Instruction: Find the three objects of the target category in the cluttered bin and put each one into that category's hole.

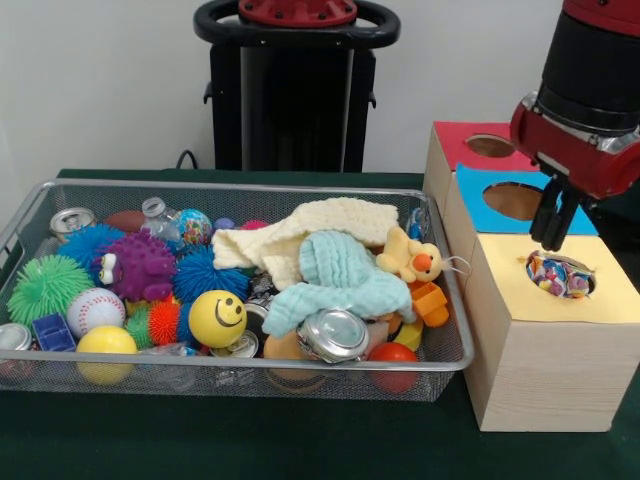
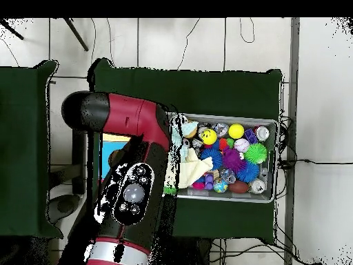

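Hand [image 1: 553, 235]: narrow, empty, above yellow-panel hole [image 1: 560, 274] holding blotched fabric piece [image 1: 556, 275]. Step: deposit made. Next: search wire bin [image 1: 240, 372], nine o'clock.

Red and black robot arm [image 1: 590, 90] cut off by top and right edges in front view; only wrist and dark gripper [image 1: 553, 222] showing, finger gap unreadable. Printed multicoloured fabric piece [image 1: 558, 275] sunk in round hole [image 1: 561, 276] of pale yellow box panel, lower part hidden. Red-panelled wooden box [image 1: 478, 150] partly behind arm. Cream knit cloth [image 1: 300, 235] and mint cloth [image 1: 340, 280] covering contents of silver wire mesh bin [image 1: 240, 375]. Overhead: arm [image 2: 131, 172] hiding boxes except sliver of blue panel [image 2: 112, 148], plus bin's near end; gripper not visible there. Bin items [image 2: 227, 155] include yellow smiley ball, spiky balls and cans.
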Controlling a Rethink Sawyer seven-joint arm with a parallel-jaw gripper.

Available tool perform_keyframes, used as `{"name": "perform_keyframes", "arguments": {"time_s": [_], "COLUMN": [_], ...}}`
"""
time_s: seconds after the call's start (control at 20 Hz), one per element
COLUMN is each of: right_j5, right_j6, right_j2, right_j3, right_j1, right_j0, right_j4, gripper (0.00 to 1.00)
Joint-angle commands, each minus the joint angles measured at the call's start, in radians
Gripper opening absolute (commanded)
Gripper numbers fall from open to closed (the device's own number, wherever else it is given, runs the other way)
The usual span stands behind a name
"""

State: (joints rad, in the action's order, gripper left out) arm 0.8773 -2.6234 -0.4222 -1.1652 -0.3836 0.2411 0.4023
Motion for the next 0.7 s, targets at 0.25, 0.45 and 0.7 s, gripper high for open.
{"name": "perform_keyframes", "arguments": {"time_s": [0.25, 0.45, 0.7], "right_j5": [-0.083, -0.085, -0.078], "right_j6": [-0.189, -0.19, -0.186], "right_j2": [0.04, 0.06, 0.073], "right_j3": [0.026, 0.051, 0.066], "right_j1": [0.077, 0.095, 0.103], "right_j0": [-0.009, -0.012, -0.016], "right_j4": [-0.004, 0.012, 0.024], "gripper": [0.0, 0.0, 0.0]}}
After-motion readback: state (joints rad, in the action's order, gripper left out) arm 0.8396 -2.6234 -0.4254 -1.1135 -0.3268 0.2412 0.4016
